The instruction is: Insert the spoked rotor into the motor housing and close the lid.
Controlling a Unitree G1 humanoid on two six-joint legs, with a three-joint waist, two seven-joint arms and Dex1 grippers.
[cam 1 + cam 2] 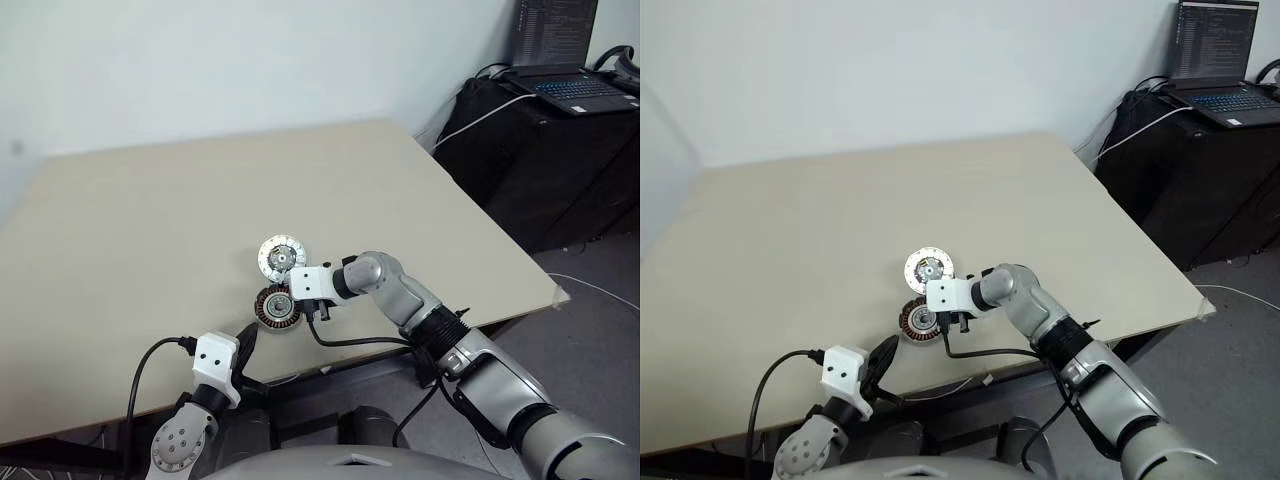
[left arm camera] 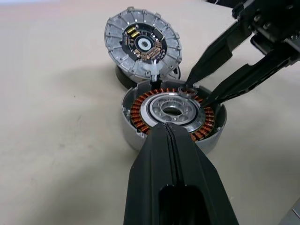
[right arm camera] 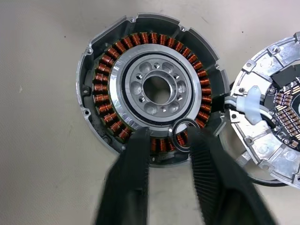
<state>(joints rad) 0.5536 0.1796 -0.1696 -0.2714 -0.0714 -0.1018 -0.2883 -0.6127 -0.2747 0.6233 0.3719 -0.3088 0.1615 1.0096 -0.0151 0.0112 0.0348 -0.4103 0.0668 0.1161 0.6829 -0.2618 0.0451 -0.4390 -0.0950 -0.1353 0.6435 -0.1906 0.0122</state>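
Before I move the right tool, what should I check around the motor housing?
1. Motor housing open, windings facing up: ok.
2. Windings free of loose parts: not ok, a small silver ring lies on them between the right tool's fingers.
3. Right tool gripping that ring: cannot tell; its fingers stand apart.
4. Left tool shut: ok. Contact with the housing's near rim: cannot tell.
5. Lid off the housing, tilted beside it: ok.

Beige counter (image 1: 150,210), motor housing (image 1: 277,305) near front edge, lid (image 1: 281,256) propped tilted just behind, touching it; small silver ring (image 3: 183,133) on housing windings.
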